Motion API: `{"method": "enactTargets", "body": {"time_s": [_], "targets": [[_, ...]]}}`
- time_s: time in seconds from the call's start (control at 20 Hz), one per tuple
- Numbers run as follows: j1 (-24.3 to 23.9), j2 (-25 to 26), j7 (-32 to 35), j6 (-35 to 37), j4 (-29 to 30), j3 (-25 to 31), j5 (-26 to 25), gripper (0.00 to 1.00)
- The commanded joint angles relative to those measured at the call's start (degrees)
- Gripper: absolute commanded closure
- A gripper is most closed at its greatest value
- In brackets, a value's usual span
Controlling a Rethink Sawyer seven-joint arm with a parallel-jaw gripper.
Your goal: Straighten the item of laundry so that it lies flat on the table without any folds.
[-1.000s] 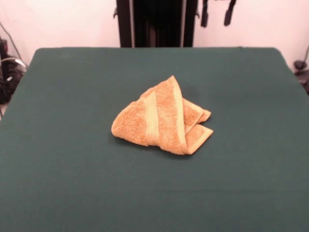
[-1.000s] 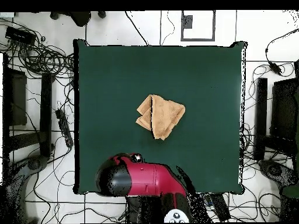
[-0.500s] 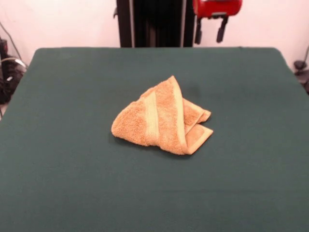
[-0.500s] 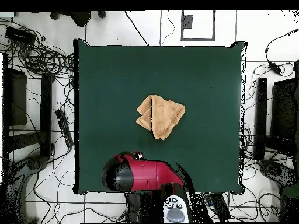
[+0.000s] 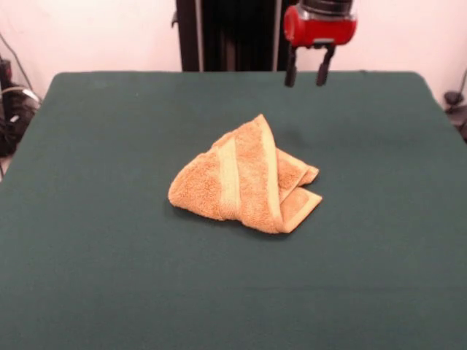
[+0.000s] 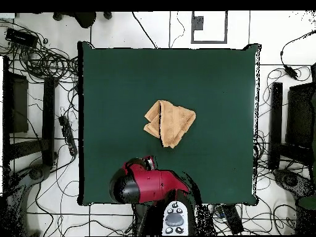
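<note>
We find the towel [image 5: 244, 182] folded over itself, its inner layers hidden. The arm [image 5: 321, 14] is cut off by the top edge.

Front and overhead views apparently share table [image 5: 87, 277].

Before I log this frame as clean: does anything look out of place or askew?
Only the towel: it lies folded over itself in a lumpy wedge mid-table, not flat. The gripper hangs open above the far edge, clear of it.
</note>
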Motion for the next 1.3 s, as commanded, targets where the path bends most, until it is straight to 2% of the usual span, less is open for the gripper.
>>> {"method": "enactTargets", "body": {"time_s": [0.05,0.2,0.7,1.3], "targets": [[4.31,3.66,9.72,-4.90,-6.59,-3.48,-0.89,0.00],[6.12,5.05,9.68,-6.03,-7.51,-5.68,-0.39,0.00],[7.74,8.57,8.20,-10.45,-10.24,-9.82,-0.46,0.00],[6.50,12.03,6.09,-15.49,-13.12,-9.65,-2.95,0.00]]}}
